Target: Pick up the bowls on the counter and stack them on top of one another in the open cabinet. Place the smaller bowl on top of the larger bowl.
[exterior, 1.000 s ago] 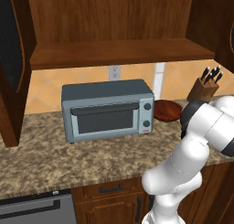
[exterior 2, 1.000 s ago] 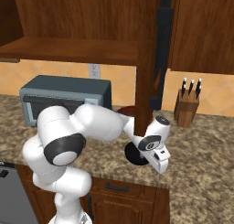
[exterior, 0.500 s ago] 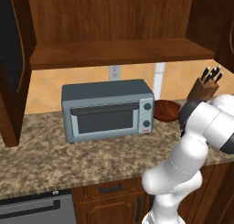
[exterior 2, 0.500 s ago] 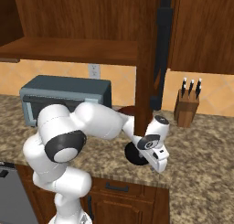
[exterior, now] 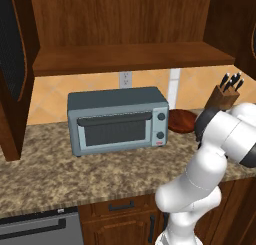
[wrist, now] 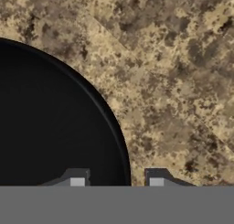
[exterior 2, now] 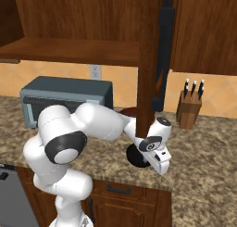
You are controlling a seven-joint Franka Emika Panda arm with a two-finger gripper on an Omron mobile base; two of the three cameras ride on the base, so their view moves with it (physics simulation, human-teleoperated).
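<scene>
A black bowl (wrist: 50,122) sits on the speckled counter (wrist: 173,81) near its front edge, and appears as a dark disc (exterior 2: 137,157) in the right base view. My gripper (wrist: 116,182) reaches down over its right rim, one fingertip (wrist: 77,180) inside the bowl and the other (wrist: 156,180) outside. The jaws stand apart, with a gap left around the rim. The white hand (exterior 2: 159,159) hangs just right of that bowl. A glossy reddish-brown bowl (exterior: 182,120) rests farther back, right of the toaster oven. The open cabinet's shelf (exterior: 130,59) spans above the counter.
A grey toaster oven (exterior: 117,120) stands mid-counter. A knife block (exterior 2: 190,111) stands at the back right. An open cabinet door (exterior 2: 155,59) hangs down just left of my hand, and another door (exterior: 12,64) hangs at the far left. My arm hides the hand in the left base view.
</scene>
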